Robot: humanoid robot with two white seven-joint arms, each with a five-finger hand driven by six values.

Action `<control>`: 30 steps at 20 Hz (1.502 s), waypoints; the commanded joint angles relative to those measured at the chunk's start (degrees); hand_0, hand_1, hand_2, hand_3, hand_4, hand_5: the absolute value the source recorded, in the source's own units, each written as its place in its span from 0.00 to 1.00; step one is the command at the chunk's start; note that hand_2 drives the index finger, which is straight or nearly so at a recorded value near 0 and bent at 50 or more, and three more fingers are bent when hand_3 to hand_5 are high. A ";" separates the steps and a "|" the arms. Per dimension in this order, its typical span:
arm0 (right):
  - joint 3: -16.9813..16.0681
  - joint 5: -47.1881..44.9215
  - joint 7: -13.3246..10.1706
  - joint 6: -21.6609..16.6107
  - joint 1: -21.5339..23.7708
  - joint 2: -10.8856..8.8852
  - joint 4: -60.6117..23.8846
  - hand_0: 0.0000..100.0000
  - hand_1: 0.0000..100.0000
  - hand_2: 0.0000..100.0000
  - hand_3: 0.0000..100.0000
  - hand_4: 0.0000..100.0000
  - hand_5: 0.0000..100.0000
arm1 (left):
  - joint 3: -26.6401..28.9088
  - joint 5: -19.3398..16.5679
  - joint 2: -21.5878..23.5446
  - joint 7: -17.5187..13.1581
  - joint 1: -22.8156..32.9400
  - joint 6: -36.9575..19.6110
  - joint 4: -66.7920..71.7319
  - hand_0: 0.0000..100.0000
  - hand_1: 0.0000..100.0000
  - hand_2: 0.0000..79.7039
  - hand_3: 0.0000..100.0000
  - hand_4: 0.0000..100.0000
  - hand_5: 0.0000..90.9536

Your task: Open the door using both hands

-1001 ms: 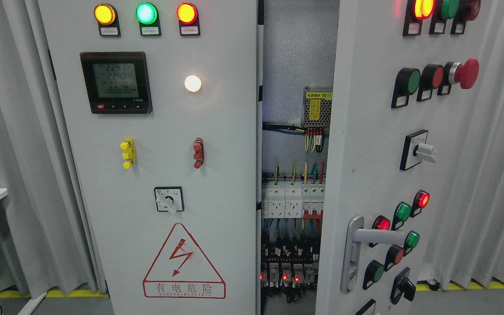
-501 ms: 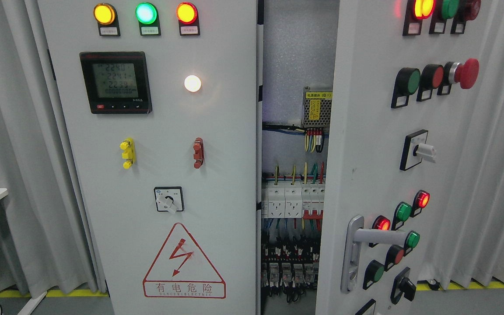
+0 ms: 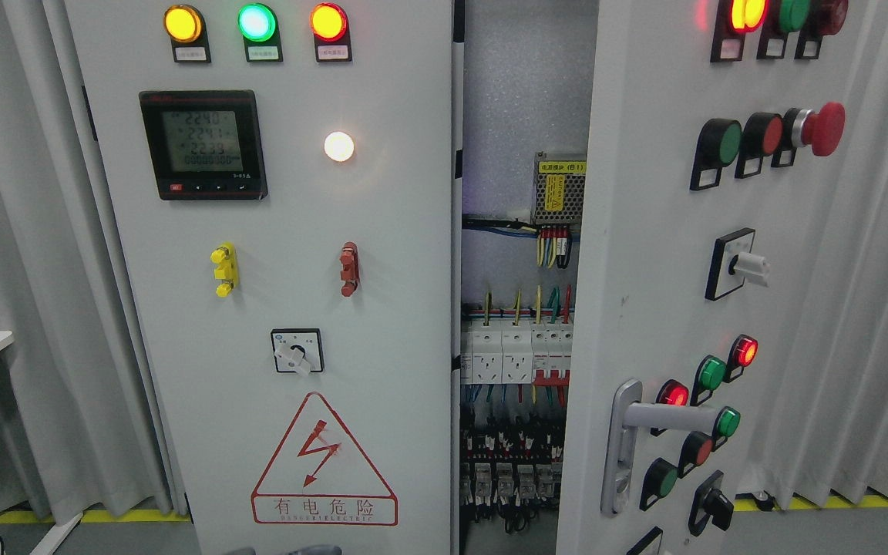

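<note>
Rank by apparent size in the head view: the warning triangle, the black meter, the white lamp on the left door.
1. Warning triangle, the largest.
2. Black meter, clearly smaller.
3. White lamp, by far the smallest.

All three sit on the same flat door, so nearness hardly skews this.

Matt painted metal door; silvery satin metal handle.

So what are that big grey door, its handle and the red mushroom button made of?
The right door looks like sheet metal with matte light-grey paint: flat, thin-edged, even in tone. Its lever handle seems to be metal with a satin silvery finish, given its soft sheen. The red mushroom button looks like smooth moulded plastic, on a shiny, probably metal collar.
</note>
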 commanded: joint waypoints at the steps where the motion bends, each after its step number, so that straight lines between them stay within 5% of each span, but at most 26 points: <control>1: 0.00 -1.23 0.01 0.05 0.53 -0.09 0.00 0.22 0.00 0.00 0.00 0.00 0.00 | 1.14 6.00 1.55 0.07 -16.72 2.99 0.06 0.29 0.00 0.03 0.03 0.03 0.00; 5: 0.00 -1.23 0.01 0.05 0.53 -0.09 0.00 0.22 0.00 0.00 0.00 0.00 0.00 | 0.70 6.44 -3.09 0.16 -24.46 8.69 6.11 0.29 0.00 0.03 0.03 0.04 0.00; 8: 0.00 -1.23 0.01 -0.03 0.53 -0.09 0.00 0.22 0.00 0.00 0.00 0.00 0.00 | -6.48 11.17 -1.27 1.21 -28.06 8.18 7.80 0.29 0.00 0.04 0.03 0.04 0.00; 12: 0.00 -1.23 0.01 0.05 0.53 -0.09 0.00 0.22 0.00 0.00 0.00 0.00 0.00 | -16.49 13.20 1.62 1.92 -33.51 2.84 11.92 0.29 0.00 0.04 0.03 0.04 0.00; 17: 0.00 -1.23 0.01 0.05 0.53 -0.09 0.00 0.22 0.00 0.00 0.00 0.00 0.00 | -35.40 22.96 7.44 2.09 -46.42 -10.18 20.88 0.29 0.00 0.03 0.03 0.03 0.00; 24: 0.00 -1.23 0.01 0.05 0.53 -0.09 0.00 0.22 0.00 0.00 0.00 0.00 0.00 | -52.90 32.01 3.67 2.79 -59.71 -16.42 35.91 0.29 0.00 0.04 0.03 0.03 0.00; 30: 0.00 -1.23 0.01 0.05 0.53 -0.09 0.00 0.22 0.00 0.00 0.00 0.00 0.00 | -57.74 33.78 0.24 4.55 -62.09 -16.26 38.56 0.29 0.00 0.04 0.03 0.03 0.00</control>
